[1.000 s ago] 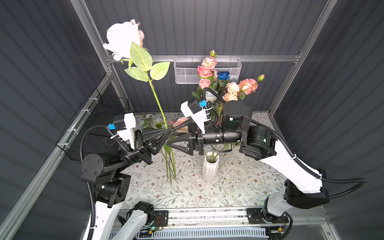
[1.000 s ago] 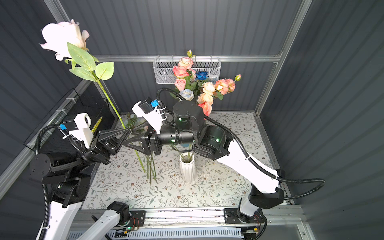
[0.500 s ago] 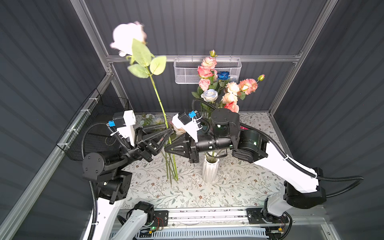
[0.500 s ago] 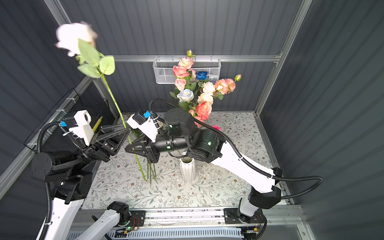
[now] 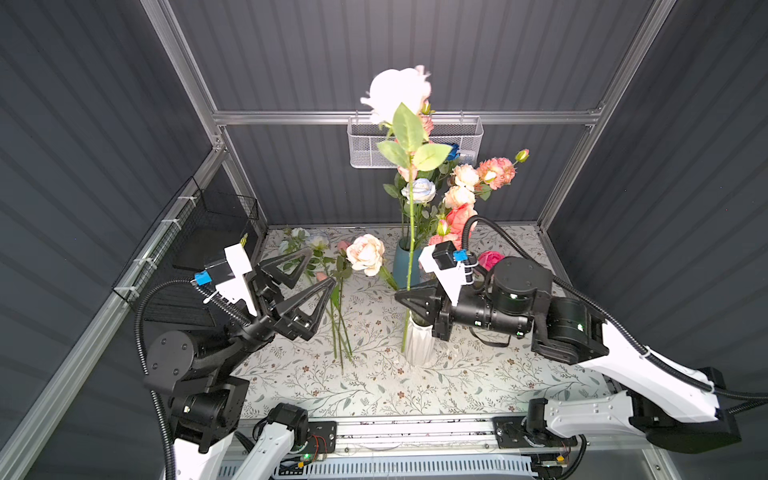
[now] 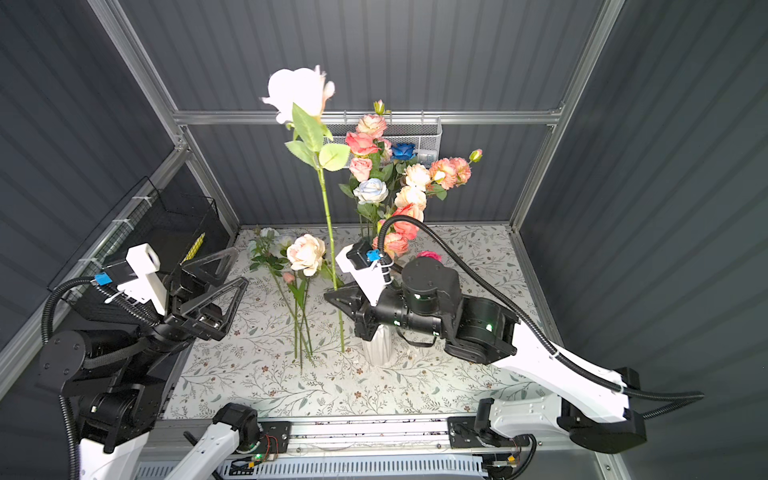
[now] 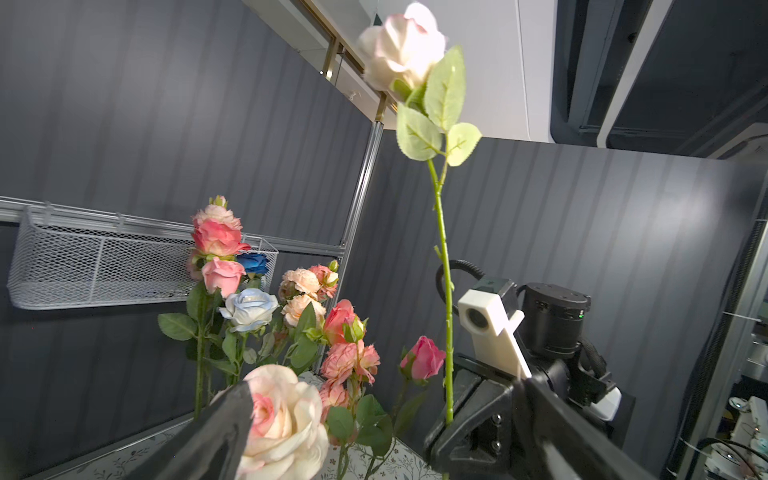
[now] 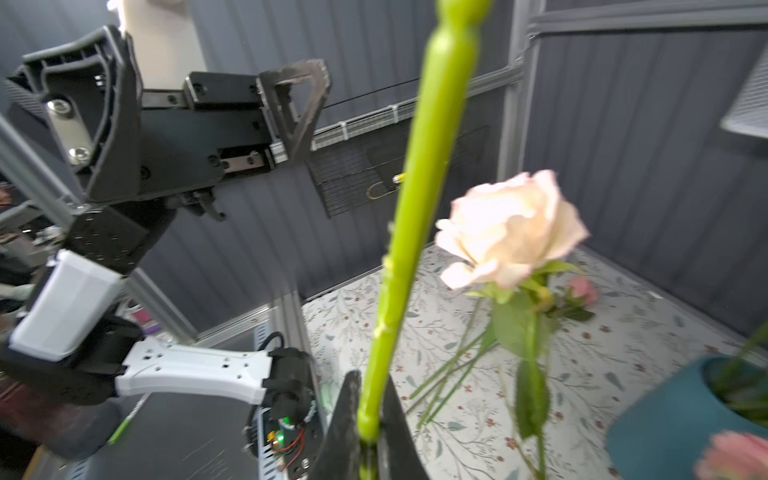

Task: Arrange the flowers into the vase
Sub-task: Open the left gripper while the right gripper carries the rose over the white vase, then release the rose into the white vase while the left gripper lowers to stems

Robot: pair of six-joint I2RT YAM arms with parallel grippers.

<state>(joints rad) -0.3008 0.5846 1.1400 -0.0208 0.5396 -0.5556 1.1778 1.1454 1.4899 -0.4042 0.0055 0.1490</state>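
1. Far left in both top views, the left gripper [image 5: 321,267] is standing with its jaws wide apart, gripping nothing and pointing toward the middle.
2. Just right of it, loose flowers [image 5: 341,266] are lying on the patterned table [image 5: 291,386], stems running toward the front, with a cream-peach rose [image 5: 365,253] among them.
3. At centre, the pale pink rose [image 5: 397,93] is standing near vertical, bloom uppermost. The right gripper [image 5: 401,296] is clamping its jaws together on the lower part of the green stem [image 5: 410,232], and the right wrist view is confirming the pinch.
4. The stem's foot is hanging below the jaws, just left of the white ribbed vase [image 5: 419,347] and outside its mouth.
5. Behind, a teal vase [image 5: 400,262] is already carrying a full bunch [image 5: 459,195].
6. Judgement: the right arm is doing the carrying. The teal vase's mouth is lying behind the foot, so the stem is needing a lift and a rearward shift, axis kept upright.
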